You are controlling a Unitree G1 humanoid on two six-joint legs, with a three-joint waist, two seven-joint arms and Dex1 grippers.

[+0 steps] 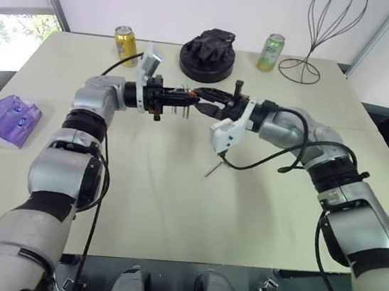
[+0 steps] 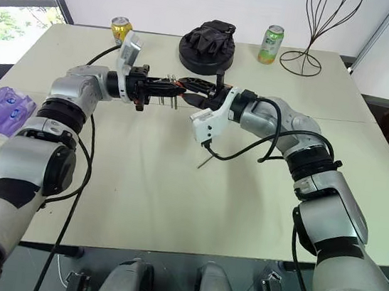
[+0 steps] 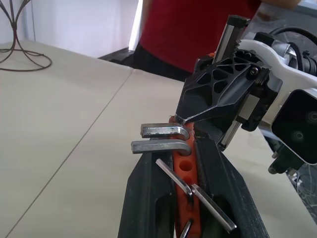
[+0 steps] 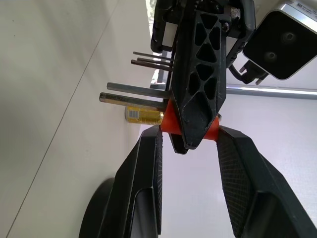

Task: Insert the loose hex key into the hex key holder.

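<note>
Pincers (image 1: 186,102) (image 1: 203,108), two, one holder (image 3: 185,171)

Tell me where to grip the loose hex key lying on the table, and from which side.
Grip the loose hex key around the middle of its straight shank, coming straight down from above with the fingers set across the rod. It lies flat on the table and is very thin, so a sideways approach would probably just push it along. Its bent end is too small to make out.

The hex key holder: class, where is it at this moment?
In the left eye view the hex key holder is held above the table's middle, between the left gripper and the right gripper, in front of the black round stand.
</note>
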